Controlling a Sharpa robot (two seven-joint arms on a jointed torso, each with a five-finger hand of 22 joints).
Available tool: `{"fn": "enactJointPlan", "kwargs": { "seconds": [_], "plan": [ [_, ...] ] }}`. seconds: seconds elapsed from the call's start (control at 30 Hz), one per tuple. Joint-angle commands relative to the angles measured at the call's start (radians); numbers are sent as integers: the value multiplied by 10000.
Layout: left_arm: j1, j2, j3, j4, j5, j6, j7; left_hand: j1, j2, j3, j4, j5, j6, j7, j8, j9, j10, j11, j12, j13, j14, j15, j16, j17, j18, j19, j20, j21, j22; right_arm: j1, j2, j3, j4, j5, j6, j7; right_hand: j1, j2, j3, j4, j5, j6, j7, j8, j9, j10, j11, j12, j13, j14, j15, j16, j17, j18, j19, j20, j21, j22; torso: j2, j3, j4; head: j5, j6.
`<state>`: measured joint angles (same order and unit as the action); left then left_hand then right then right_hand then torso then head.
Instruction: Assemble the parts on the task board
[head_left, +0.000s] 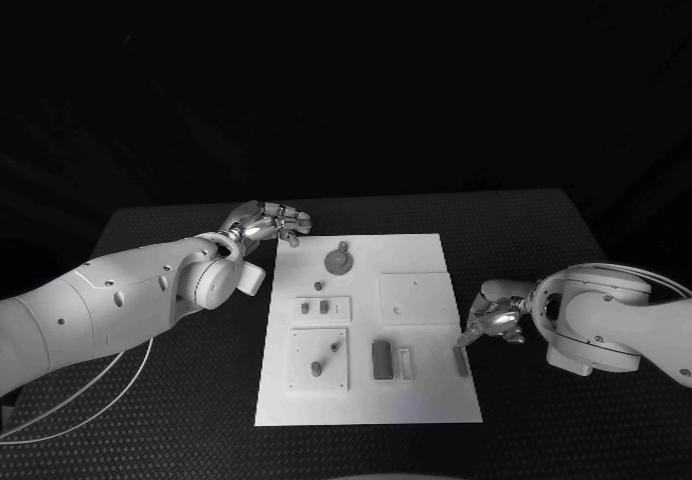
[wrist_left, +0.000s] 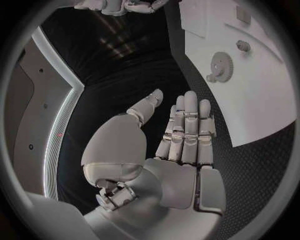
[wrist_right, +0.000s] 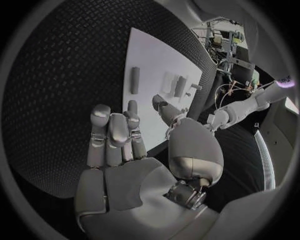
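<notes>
The task board lies flat in the middle of the head view, a white plate on the black table, with the parts spread across it and none yet in a hand. A round toothed gear sits near the board's upper left, a long dark bar lies low at centre, and a slim bar rests along the lower right edge, nearest your right hand. That hand hovers just off the board's right edge at mid-height; in its wrist view the fingers are bent in toward the palm and apart from the thumb, holding nothing and touching nothing. Your left hand hangs at the board's upper left corner, just beside the gear, its fingers side by side and extended, the thumb apart from them, released and empty as well. The step in hand looks like the first pick, so choose the part closest to each hand rather than reaching across the plate. Come down on the piece from above, pinch it across its narrow sides, and lift it clear before carrying it, since a sideways nudge could probably slide these small parts over the smooth board. Which recess each part belongs in is too small to tell here.
</notes>
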<state>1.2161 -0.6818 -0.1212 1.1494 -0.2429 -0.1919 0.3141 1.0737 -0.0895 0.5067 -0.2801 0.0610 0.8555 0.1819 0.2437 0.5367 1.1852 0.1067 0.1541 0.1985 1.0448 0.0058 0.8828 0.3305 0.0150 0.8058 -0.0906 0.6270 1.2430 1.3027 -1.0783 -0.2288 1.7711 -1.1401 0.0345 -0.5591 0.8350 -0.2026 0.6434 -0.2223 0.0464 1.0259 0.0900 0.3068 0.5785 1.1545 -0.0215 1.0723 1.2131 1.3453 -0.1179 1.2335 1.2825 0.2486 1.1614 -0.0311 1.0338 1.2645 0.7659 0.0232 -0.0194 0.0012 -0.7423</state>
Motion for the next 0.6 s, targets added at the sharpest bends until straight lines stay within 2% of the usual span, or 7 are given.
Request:
{"fn": "enactJointPlan", "kwargs": {
  "seconds": [0.03, 0.17, 0.43, 0.6],
  "plan": [
    [7, 23, 5, 37, 43, 104, 61, -73, 20, -30, 9, -4, -67, -21, 22, -15, -48, 10, -6, -16, 25, 11, -41, 16, 123, 66, -8, -52, 15, -7, -28, -10, 6, -889, 530, -438, -66, 21, -4, 96, 22, 134, -29, 82, 18, 88, -6, 68, 21, 107, -20, 104, 41, 132, 8, -32, 81, 3, -1, -10, 9, -55, -19],
    [7, 21, 5, 51, 43, 112, 57, -78, 19, -32, 12, -5, -67, -20, 23, -15, -48, 10, -5, -16, 25, 11, -42, 18, 122, 66, -7, -53, 16, -61, 17, -19, -29, -888, 478, -441, -196, 46, -50, 163, 21, 193, -53, 101, 22, 132, -29, 85, 35, 141, -41, 148, 74, 131, 14, -14, 106, 7, 5, -5, 10, -72, -29],
    [7, 10, 4, 60, 43, 124, 54, -89, 16, -37, 17, -6, -66, -20, 25, -15, -49, 11, -5, -16, 24, 12, -46, 22, 120, 66, -6, -56, 19, -364, 163, -38, -121, -888, 337, -447, -381, 57, -118, 273, 21, 221, -67, 96, 16, 176, -44, 93, 48, 161, -59, 167, 87, 132, 18, -1, 128, 3, 3, 2, 22, -85, -87],
    [6, 0, 4, 65, 43, 129, 52, -95, 15, -38, 20, -6, -67, -20, 26, -15, -50, 12, -5, -16, 24, 13, -48, 25, 120, 67, -6, -58, 21, -569, 330, -65, -181, -855, 364, -447, -451, 66, -144, 317, 21, 237, -75, 97, 15, 194, -52, 97, 54, 170, -66, 178, 96, 131, 19, -1, 137, 1, 5, 2, 5, -73, -115]
  ]
}}
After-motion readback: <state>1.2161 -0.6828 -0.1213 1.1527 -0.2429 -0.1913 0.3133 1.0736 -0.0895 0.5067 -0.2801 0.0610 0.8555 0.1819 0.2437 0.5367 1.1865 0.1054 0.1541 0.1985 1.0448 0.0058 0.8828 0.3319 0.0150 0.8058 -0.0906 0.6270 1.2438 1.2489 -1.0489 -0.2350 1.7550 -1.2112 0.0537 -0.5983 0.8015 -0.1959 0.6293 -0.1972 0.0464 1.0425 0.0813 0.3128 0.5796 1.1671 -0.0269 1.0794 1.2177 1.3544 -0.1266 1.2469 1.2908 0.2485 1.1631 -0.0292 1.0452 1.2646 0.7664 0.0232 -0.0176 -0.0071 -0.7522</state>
